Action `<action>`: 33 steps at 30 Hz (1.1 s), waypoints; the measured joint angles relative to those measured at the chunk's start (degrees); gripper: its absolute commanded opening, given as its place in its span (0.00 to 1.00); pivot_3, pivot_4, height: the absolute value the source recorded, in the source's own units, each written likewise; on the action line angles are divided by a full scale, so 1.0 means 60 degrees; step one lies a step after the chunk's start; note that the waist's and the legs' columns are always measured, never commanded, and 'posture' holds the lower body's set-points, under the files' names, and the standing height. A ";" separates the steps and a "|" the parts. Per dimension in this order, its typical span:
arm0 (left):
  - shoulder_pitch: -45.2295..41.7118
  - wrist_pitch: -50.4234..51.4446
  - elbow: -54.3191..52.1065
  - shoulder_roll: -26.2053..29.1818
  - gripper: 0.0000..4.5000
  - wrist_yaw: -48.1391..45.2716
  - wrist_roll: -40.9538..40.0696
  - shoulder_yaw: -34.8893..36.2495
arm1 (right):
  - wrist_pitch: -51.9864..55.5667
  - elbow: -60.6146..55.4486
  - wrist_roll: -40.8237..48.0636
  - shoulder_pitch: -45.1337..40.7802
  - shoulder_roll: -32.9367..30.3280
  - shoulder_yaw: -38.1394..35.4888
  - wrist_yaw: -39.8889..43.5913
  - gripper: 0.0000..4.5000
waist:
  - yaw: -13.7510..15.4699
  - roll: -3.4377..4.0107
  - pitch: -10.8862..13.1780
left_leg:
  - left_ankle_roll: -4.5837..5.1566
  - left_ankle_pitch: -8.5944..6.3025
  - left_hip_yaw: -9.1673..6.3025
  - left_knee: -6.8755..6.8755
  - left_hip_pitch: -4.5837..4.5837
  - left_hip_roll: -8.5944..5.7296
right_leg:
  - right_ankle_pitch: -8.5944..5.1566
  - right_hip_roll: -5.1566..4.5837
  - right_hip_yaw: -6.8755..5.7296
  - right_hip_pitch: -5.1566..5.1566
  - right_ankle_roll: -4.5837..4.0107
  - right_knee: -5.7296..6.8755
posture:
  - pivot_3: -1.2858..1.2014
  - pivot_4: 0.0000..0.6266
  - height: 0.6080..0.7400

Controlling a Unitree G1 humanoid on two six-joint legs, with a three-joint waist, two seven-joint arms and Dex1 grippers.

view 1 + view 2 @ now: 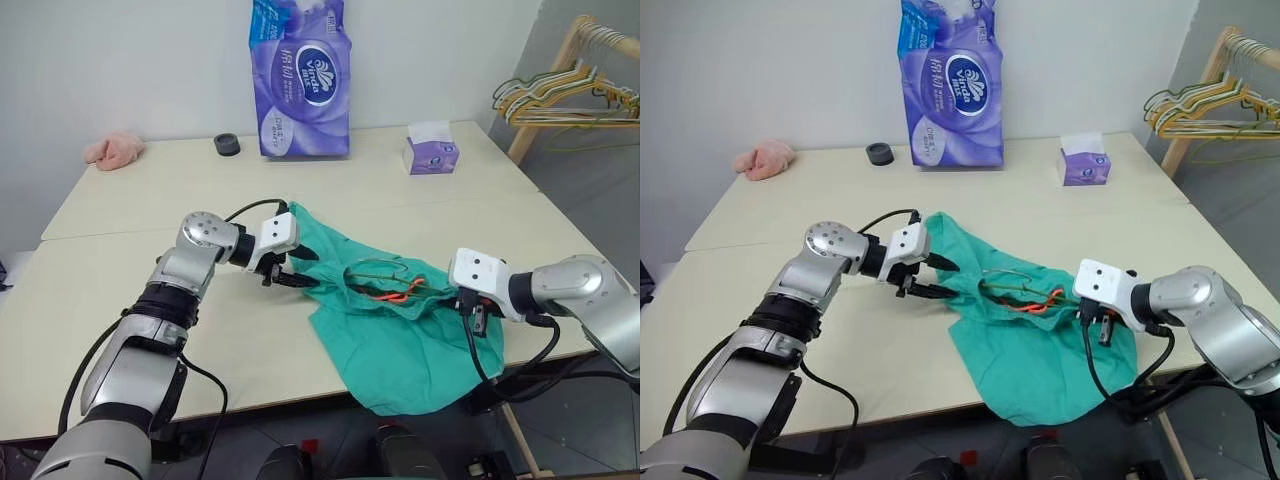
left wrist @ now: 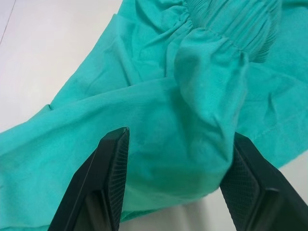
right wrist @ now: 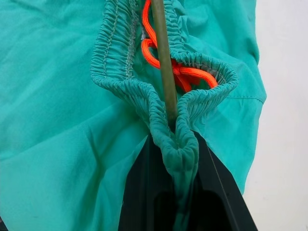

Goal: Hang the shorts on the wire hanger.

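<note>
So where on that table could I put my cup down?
Bare tabletop lies between the pink cloth and black roll, also the near left corner. The front right is crowded: shorts, hanger and both grippers.

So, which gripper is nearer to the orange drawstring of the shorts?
Right. The right gripper pinches the waistband beside the orange drawstring; the left gripper stands open at the shorts' far side.

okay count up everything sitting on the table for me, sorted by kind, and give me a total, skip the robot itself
Teal shorts: 1
Wire hanger, threaded through the waistband: 1
Pink cloth: 1
Purple tissue pack, standing upright: 1
Small purple tissue box: 1
Black ring-shaped object: 1
Total: 6
</note>
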 measured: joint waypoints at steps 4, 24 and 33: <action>-0.0066 -0.0290 0.0501 -0.0544 0.28 0.0242 0.0069 0.0003 | 0.0052 -0.0078 0.0006 0.0043 -0.0023 -0.0148 0.0002 0.00 | -0.0003 0.0000 0.0000 | 0.0000 0.0000 0.0001 0.0000 -0.0003 -0.0002 | 0.0000 0.0000 0.0001 -0.0001 0.0000 -0.0001 | 0.42 0.10 1.00; -0.0935 -0.1830 0.1915 -0.0971 0.00 0.0226 0.0423 -0.0050 | -0.0067 -0.0402 0.0231 0.0781 -0.0218 -0.1165 -0.0042 0.00 | -0.0015 -0.0001 0.0001 | 0.0001 0.0000 0.0001 -0.0002 -0.0002 -0.0003 | 0.0000 0.0001 -0.0001 0.0000 0.0001 0.0001 | 0.42 0.10 1.00; -0.0503 -0.0390 0.1410 -0.0583 0.42 0.0013 0.0037 0.0299 | 0.0088 -0.0406 0.0287 0.0860 -0.0217 -0.1051 -0.0011 0.00 | -0.0102 -0.0001 0.0001 | 0.0001 0.0000 -0.0005 -0.0004 -0.0002 0.0000 | -0.0001 0.0003 -0.0004 -0.0002 0.0002 0.0003 | 0.42 0.10 1.00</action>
